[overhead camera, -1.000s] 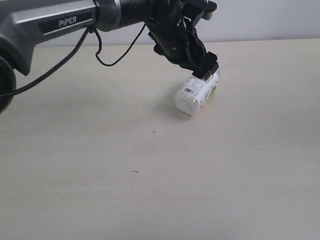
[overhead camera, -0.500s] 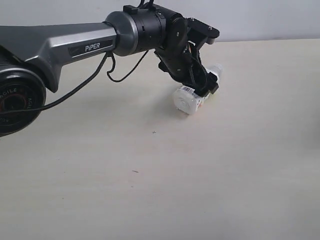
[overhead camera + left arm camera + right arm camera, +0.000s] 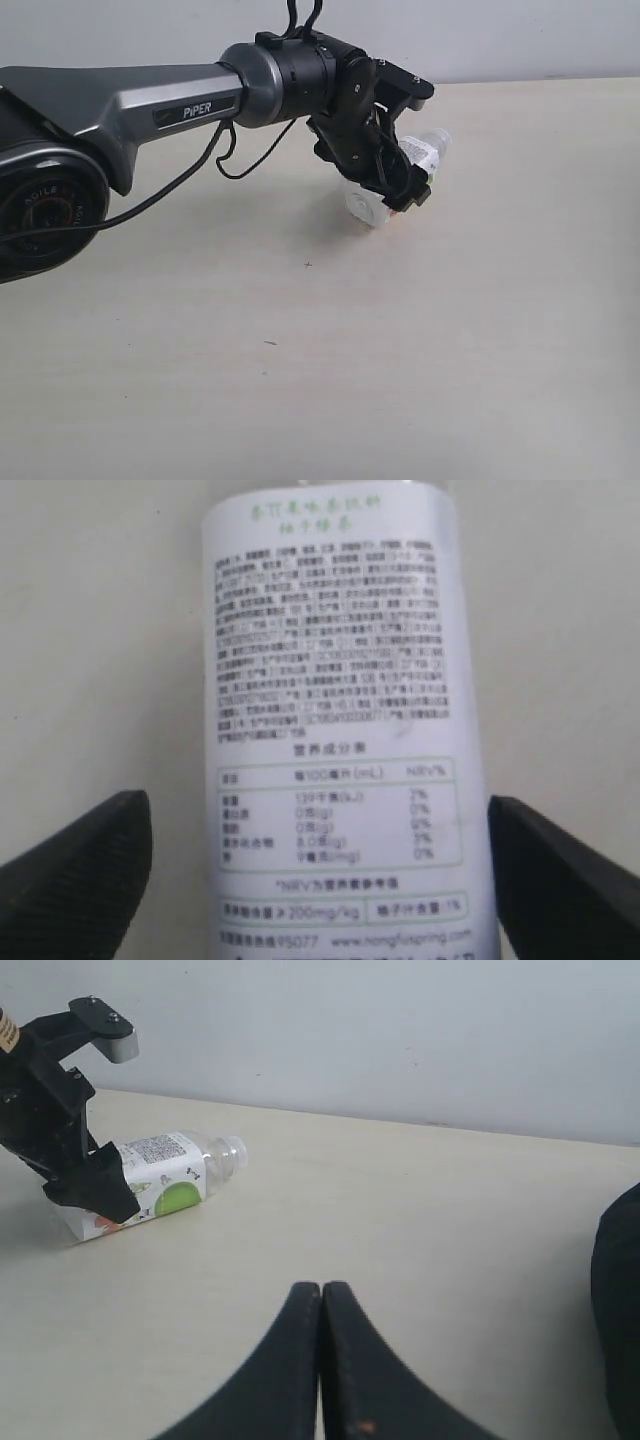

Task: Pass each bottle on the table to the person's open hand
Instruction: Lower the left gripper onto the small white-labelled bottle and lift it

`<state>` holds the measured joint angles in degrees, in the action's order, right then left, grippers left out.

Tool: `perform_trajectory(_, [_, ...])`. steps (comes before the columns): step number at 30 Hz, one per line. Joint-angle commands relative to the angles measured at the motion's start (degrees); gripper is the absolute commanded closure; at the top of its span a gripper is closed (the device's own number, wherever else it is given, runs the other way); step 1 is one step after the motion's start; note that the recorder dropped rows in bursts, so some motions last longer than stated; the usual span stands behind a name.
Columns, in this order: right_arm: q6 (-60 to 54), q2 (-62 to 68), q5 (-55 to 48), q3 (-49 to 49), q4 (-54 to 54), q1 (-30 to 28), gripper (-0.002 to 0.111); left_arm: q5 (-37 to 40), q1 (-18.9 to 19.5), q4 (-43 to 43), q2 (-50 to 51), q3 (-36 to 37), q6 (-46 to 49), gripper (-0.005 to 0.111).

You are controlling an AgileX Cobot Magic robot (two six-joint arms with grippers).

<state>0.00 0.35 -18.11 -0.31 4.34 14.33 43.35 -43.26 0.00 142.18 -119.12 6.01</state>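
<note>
Two black wedge-shaped fingertips (image 3: pixel 95 845) of the left gripper (image 3: pixel 325 865) are standing wide apart, one on each side of a small clear plastic bottle (image 3: pixel 340 680) with a white printed label. A strip of table is showing between one pad and the label, while the other pad is sitting just beside it, and whether that one is touching cannot be told. The jaws are gaping open and are not yet gripping anything. The bottle is lying on its side on the wide pale beige wood-grain table (image 3: pixel 300 380). Its long axis is running straight out between the two pads, in line with the way the wrist camera is looking, so I judge that closing would squeeze it across its width at the labelled middle. In the exterior view the base is pointing toward the camera and the clear neck toward the far right, with the grey arm (image 3: pixel 150 95) reaching in from the left. The right gripper (image 3: pixel 321 1295) is held well above bare table with its two fingers pressed together and nothing between them. From there the bottle is lying well apart, across open table, so the left arm is plainly the nearer one. No other bottle is showing in any view, and the person's open hand is not showing either, so which way the handover must travel cannot be judged.
</note>
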Motion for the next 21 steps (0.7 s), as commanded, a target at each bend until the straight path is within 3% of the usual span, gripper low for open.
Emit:
perform_trajectory(1, [0.00, -0.35, 0.41, 0.31, 0.06, -0.28, 0.108, 1.11, -0.10, 0.00, -0.16, -0.29, -0.29, 0.022])
perform_trajectory(6, [0.00, -0.35, 0.41, 0.31, 0.06, -0.28, 0.108, 2.56, -0.10, 0.00, -0.16, -0.29, -0.29, 0.039])
perform_trajectory(17, [0.00, -0.35, 0.41, 0.31, 0.06, -0.28, 0.108, 3.39, -0.10, 0.00, -0.28, -0.29, -0.53, 0.098])
perform_trajectory(19, [0.00, -0.35, 0.41, 0.31, 0.06, -0.28, 0.108, 3.39, -0.10, 0.00, -0.55, -0.29, -0.66, 0.106])
perform_trajectory(21, [0.00, -0.35, 0.41, 0.31, 0.06, -0.28, 0.108, 3.52, -0.10, 0.00, -1.07, -0.29, -1.22, 0.107])
